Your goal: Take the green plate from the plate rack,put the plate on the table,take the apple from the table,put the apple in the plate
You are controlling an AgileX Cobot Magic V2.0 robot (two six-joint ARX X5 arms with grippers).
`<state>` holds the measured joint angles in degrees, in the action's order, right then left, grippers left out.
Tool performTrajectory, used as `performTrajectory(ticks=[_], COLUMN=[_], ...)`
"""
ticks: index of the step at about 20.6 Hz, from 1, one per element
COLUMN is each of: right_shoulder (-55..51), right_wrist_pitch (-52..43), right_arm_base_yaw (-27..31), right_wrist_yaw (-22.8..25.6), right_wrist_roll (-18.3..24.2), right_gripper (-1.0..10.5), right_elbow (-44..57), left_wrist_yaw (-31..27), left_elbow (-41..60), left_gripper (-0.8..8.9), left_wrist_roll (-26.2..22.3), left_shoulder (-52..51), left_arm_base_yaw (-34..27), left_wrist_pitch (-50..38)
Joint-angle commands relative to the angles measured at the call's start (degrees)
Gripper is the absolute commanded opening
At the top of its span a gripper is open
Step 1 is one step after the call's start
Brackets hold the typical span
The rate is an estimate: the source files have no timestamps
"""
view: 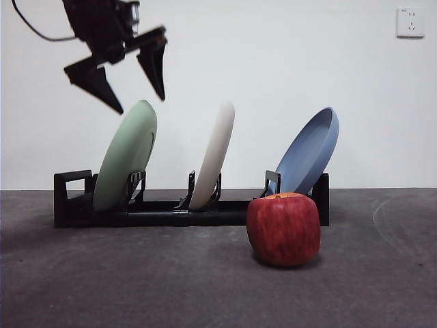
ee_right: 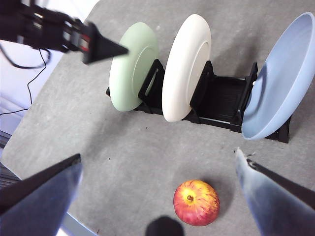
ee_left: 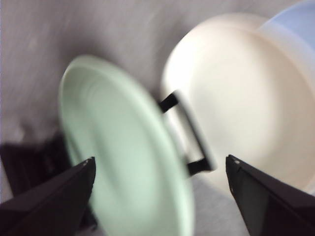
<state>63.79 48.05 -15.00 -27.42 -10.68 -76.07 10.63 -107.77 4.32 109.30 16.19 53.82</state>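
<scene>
The green plate point(view: 126, 154) leans in the left slot of the black plate rack point(view: 164, 215) on the table point(view: 136, 287). My left gripper point(view: 141, 102) hangs open just above the plate's top rim, touching nothing. In the left wrist view the green plate point(ee_left: 128, 152) lies blurred between the spread jaws of that gripper point(ee_left: 160, 160). The red apple point(view: 283, 229) rests on the table in front of the rack's right end. My right gripper point(ee_right: 158, 155) is open and empty, high over the apple point(ee_right: 196, 202), and looks down on the rack point(ee_right: 221, 105) and the green plate point(ee_right: 130, 73).
A cream-white plate point(view: 213, 157) stands in the middle slot and a blue plate point(view: 311, 154) leans at the rack's right end. A wall with a socket point(view: 410, 22) is behind. The table's left edge point(ee_right: 29, 132) runs near the rack.
</scene>
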Motion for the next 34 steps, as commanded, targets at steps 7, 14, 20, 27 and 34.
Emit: performTrajectory(ticks=[7, 14, 20, 27, 34], right_shoulder=[0.24, 0.24, 0.46, 0.92, 0.92], right_wrist_pitch=[-0.07, -0.15, -0.04, -0.04, -0.07], right_arm_base_yaw=[-0.09, -0.07, -0.07, -0.09, -0.09], right_wrist_yaw=[1.51, 1.64, 2.84, 2.82, 2.82], right_wrist_roll=[0.39, 0.42, 0.39, 0.39, 0.42], right_gripper=[5.6, 5.6, 5.6, 5.6, 5.6], right_elbow=[-0.28, -0.28, -0.28, -0.28, -0.28], left_wrist_yaw=[-0.20, -0.09, 2.84, 4.81, 11.26], left_elbow=[0.17, 0.17, -0.04, -10.29, -33.81], left_gripper=[2.16, -0.13, -0.13, -0.12, -0.12], left_wrist_roll=[-1.62, -1.60, -1.49, -1.22, -5.33], left_shoulder=[1.31, 1.29, 0.90, 0.20, 0.20], left_arm_base_yaw=[0.00, 0.00, 0.02, 0.79, 4.04], left_wrist_pitch=[0.24, 0.35, 0.52, 1.88, 17.09])
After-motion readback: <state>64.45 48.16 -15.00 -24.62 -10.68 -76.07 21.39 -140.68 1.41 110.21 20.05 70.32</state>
